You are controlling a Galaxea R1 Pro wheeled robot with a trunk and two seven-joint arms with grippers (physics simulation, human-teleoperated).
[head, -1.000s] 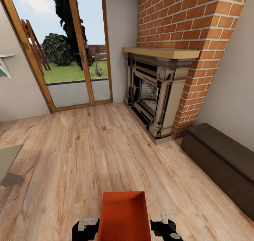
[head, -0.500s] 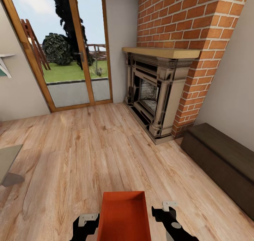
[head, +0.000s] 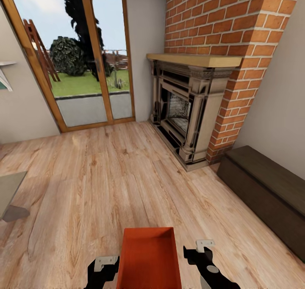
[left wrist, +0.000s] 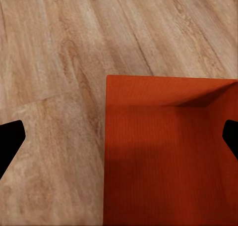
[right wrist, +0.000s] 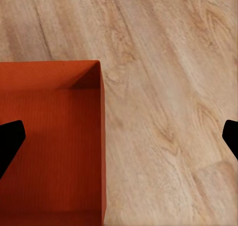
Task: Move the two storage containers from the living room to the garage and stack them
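Note:
One orange-red open-top storage container (head: pixel 148 259) sits low in the middle of the head view, over the living room's wood-plank floor (head: pixel 106 183). My left gripper (head: pixel 103 265) is at its left wall and my right gripper (head: pixel 203 249) at its right wall. In the left wrist view the left gripper (left wrist: pixel 119 139) is open, its dark fingertips (left wrist: pixel 10 141) far apart astride a wall of the container (left wrist: pixel 168 161). The right gripper (right wrist: pixel 119 139) is open in the same way, astride the opposite wall of the container (right wrist: pixel 49 146). The garage is out of view.
A stone fireplace (head: pixel 186 111) in a red-brick chimney (head: pixel 220 22) stands ahead right. A dark low bench (head: pixel 262 191) runs along the right wall. Wood-framed glass doors (head: pixel 80 69) lie ahead left. A table corner (head: pixel 8 191) juts in at the left edge.
My right gripper has shifted a little forward and more of its arm shows. The left gripper sits at about the same height in the picture. The camera has moved a touch; the container stays between the grippers.

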